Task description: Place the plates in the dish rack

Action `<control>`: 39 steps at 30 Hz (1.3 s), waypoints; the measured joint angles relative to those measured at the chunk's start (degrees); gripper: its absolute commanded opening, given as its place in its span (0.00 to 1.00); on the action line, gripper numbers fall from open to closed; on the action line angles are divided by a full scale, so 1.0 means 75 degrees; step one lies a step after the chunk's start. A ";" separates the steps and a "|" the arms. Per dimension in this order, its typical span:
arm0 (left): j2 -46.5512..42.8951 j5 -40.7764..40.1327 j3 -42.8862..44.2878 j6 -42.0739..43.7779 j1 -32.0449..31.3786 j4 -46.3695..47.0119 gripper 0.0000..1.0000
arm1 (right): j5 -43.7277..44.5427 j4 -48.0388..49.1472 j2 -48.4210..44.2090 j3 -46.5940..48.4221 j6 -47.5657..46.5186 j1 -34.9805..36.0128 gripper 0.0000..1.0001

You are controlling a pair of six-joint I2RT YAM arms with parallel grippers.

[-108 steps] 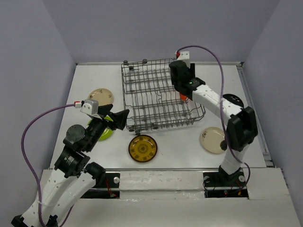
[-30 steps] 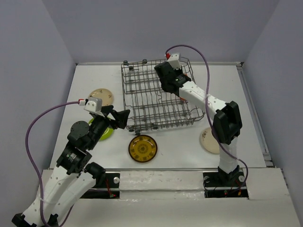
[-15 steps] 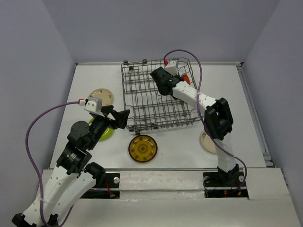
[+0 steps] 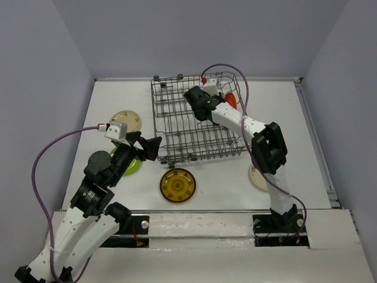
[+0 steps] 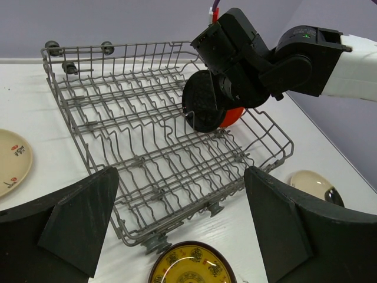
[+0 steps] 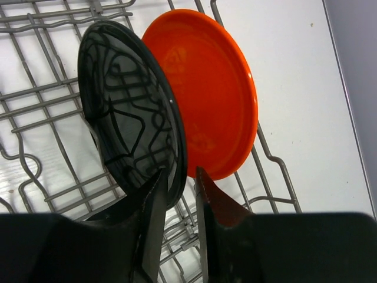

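- R claw: opening around rim of black plate. Plate is on edge inside rack, far-right part, among the tines.
- Orange plate stands just behind it in rack, v. close. Touching or not: can't tell.
- L claw: spread wide, nothing in it, hovering off rack's near-left corner.
- Risk: black plate may not be seated between tines. If let go like that, it could tip onto orange plate or fall flat.
- Risk: fingers pulled out at an angle could snag rim or wire and knock both over.
- Count: 6 plates, 2 in rack.
- 4 on table: lime plate half under L arm, brown plate, cream/brown-marks plate, cream/black-patch plate.
- 1 rack, 2 claws.
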 measured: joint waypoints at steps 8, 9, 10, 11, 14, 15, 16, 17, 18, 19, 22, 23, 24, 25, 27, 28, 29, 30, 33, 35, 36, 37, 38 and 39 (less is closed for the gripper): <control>0.0000 0.0000 0.0000 -0.0003 0.0000 0.0000 0.99 | -0.0140 -0.0029 0.0000 0.0140 0.0041 0.0061 0.52; 0.0000 0.0000 0.0000 -0.0003 0.0000 0.0000 0.99 | -0.0184 -0.0032 -0.0006 0.0140 0.0044 0.0064 0.54; 0.0000 0.0000 0.0000 -0.0003 0.0000 0.0000 0.99 | -0.0236 -0.0032 -0.0020 0.0140 0.0047 0.0064 0.56; 0.0000 0.0000 0.0000 -0.0003 0.0000 0.0000 0.99 | -0.0341 -0.0006 -0.0079 0.0105 0.0041 0.0064 0.58; 0.0003 -0.0003 0.0000 -0.0003 0.0000 0.0000 0.99 | -0.0886 0.0428 -0.0755 -0.0525 -0.0067 0.0070 0.64; 0.0003 -0.0006 0.0000 -0.0003 0.0000 0.0000 0.99 | -0.1125 0.0705 -0.1093 -0.0901 -0.0137 0.0079 0.65; 0.0003 -0.0009 0.0000 -0.0003 0.0000 -0.0003 0.99 | -0.1524 0.0994 -0.1725 -0.1507 -0.0207 0.0102 0.66; 0.0003 -0.0012 0.0000 -0.0003 0.0000 -0.0003 0.99 | -0.1839 0.1224 -0.2209 -0.1961 -0.0239 0.0117 0.67; 0.0003 -0.0026 0.0000 -0.0003 0.0000 -0.0006 0.99 | -0.2081 0.1378 -0.2809 -0.2436 -0.0262 0.0157 0.67; 0.0003 -0.0029 0.0000 -0.0003 0.0000 -0.0006 0.99 | -0.2582 0.1953 -0.3573 -0.3127 -0.0289 0.0195 0.67; 0.0006 -0.0044 0.0000 -0.0003 0.0000 -0.0015 0.99 | -0.3826 0.3165 -0.5794 -0.5126 -0.0175 0.0344 0.61; 0.0012 -0.0050 0.0000 -0.0006 0.0000 -0.0015 0.99 | -0.4197 0.3471 -0.6391 -0.5680 -0.0102 0.0379 0.57; 0.0020 -0.0047 0.0000 -0.0006 0.0000 -0.0015 0.99 | -0.4677 0.3844 -0.7064 -0.6347 0.0067 0.0423 0.52; 0.0038 -0.0044 0.0000 -0.0006 0.0003 -0.0015 0.99 | -0.5173 0.4214 -0.7632 -0.7009 0.0329 0.0484 0.45; 0.0099 -0.0035 0.0000 -0.0003 0.0052 -0.0015 0.99 | -0.5788 0.4508 -0.8218 -0.7807 0.0746 0.0568 0.30; 0.0143 -0.0029 0.0000 -0.0003 0.0079 -0.0015 0.99 | -0.6111 0.4724 -0.8513 -0.8329 0.1061 0.0679 0.22; 0.0169 -0.0029 0.0000 -0.0003 0.0111 -0.0015 0.99 | -0.6222 0.4913 -0.8632 -0.8693 0.1364 0.0825 0.22; 0.0198 -0.0029 0.0000 -0.0003 0.0149 -0.0015 0.99 | -0.6391 0.5018 -0.8734 -0.9130 0.1644 0.1020 0.22; 0.0300 -0.0029 0.0000 -0.0006 0.0268 -0.0015 0.99 | -0.6770 0.5441 -0.8836 -1.0121 0.2585 0.1585 0.38; 0.0370 -0.0026 0.0000 -0.0006 0.0344 -0.0015 0.99 | -0.6921 0.5849 -0.8775 -1.0704 0.3191 0.1973 0.56; 0.0402 -0.0026 0.0000 -0.0006 0.0373 -0.0015 0.99 | -0.6924 0.5992 -0.8702 -1.0841 0.3395 0.2119 0.58; 0.0437 -0.0023 0.0000 -0.0006 0.0408 -0.0015 0.99 | -0.6939 0.6172 -0.8518 -1.1030 0.3649 0.2276 0.59; 0.0472 -0.0023 0.0000 -0.0006 0.0446 -0.0017 0.99 | -0.6942 0.6376 -0.8303 -1.1127 0.3835 0.2398 0.59; 0.0490 -0.0020 0.0000 -0.0006 0.0475 -0.0017 0.99 | -0.6945 0.6624 -0.8107 -1.1220 0.4028 0.2486 0.59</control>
